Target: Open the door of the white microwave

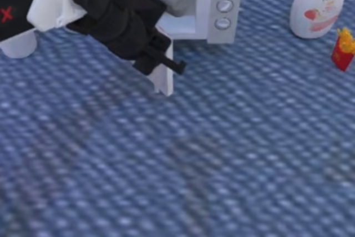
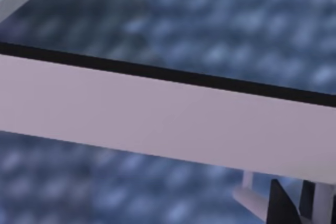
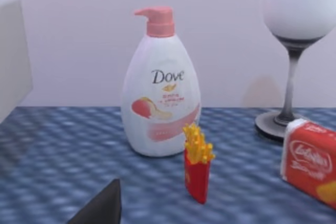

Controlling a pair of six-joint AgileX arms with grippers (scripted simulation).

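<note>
The white microwave (image 1: 222, 9) stands at the back middle of the table, its cavity (image 1: 186, 12) showing and two silver knobs on its right panel. The door (image 1: 166, 79) is swung out toward the front, seen edge-on. My left gripper (image 1: 166, 62) is at the door's free edge, shut on it, with the black arm covering the microwave's left part. The left wrist view shows the door (image 2: 157, 119) as a broad white band with a black strip, and my dark fingertips (image 2: 278, 208) by a white handle bar. My right gripper is outside the top view.
At the back right stand a white Dove bottle (image 1: 317, 5) and a red carton of fries (image 1: 344, 48). Beyond them the right wrist view shows a wine glass (image 3: 294, 51) and a red biscuit pack (image 3: 312, 161). A blue woven cloth (image 1: 222, 154) covers the table.
</note>
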